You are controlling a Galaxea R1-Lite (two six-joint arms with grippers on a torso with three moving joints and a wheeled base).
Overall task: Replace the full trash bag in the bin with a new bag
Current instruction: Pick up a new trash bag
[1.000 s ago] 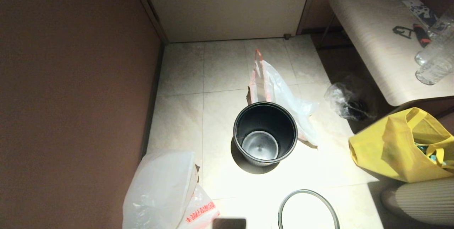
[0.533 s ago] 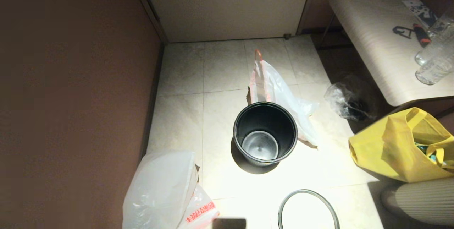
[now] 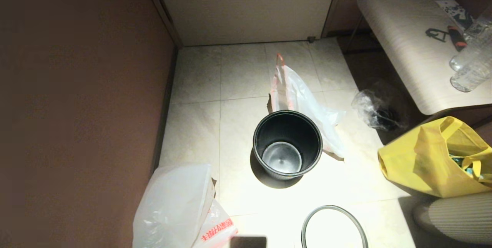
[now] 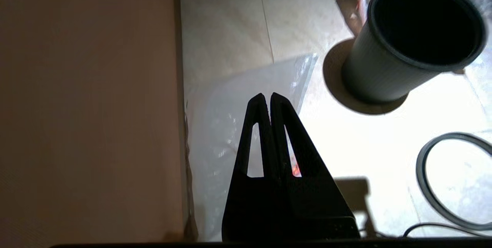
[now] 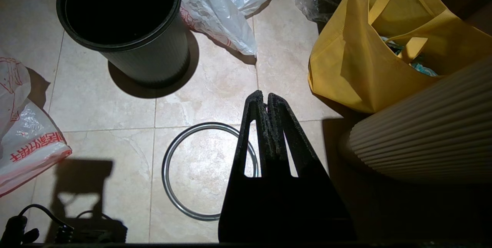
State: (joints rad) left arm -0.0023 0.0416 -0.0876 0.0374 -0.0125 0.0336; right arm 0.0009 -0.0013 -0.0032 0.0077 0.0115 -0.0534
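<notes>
The bin (image 3: 287, 145) stands upright on the tiled floor (image 3: 238, 75), unlined, its inside bare. Its grey hoop (image 3: 333, 226) lies flat on the floor, apart from the bin on the robot's side. The full bag (image 3: 300, 102) lies slumped on the floor just behind the bin and to its right, touching its wall, orange-pink handles pointing away from the robot. The new bag (image 3: 180, 209) lies near the left wall, red characters showing at its near edge.

The left end effector (image 4: 268, 100) hangs above the new bag, fingers pressed together, gripping nothing. The right end effector (image 5: 265, 98) hangs over the hoop's edge, fingers also pressed together, beside a yellow tote (image 3: 430, 159)
</notes>
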